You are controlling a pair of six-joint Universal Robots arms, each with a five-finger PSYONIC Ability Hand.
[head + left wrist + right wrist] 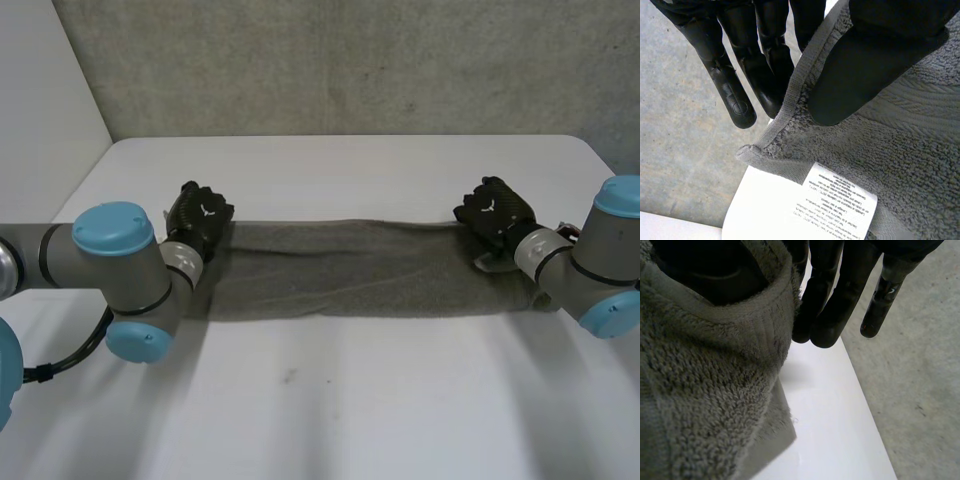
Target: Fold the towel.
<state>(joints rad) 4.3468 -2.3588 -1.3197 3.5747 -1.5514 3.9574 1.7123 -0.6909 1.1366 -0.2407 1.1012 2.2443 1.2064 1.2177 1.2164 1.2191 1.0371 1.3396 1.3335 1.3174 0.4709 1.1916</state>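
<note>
A grey towel [350, 270] lies as a long strip across the white table [330, 400]. My left hand [198, 218] is at the strip's far left corner. In the left wrist view its thumb [855, 75] presses on top of the towel [910, 140] and its fingers [735, 100] reach under the hem, pinching the edge. A white care label [835, 205] hangs near that corner. My right hand [493, 208] is at the far right corner. In the right wrist view the towel [705, 390] wraps over the thumb [705, 275], with the fingers [830, 315] behind its edge.
Grey floor shows behind the table's far edge. Concrete floor [920, 365] shows past the table's far edge in both wrist views. Bare tabletop stretches in front of the towel and behind it.
</note>
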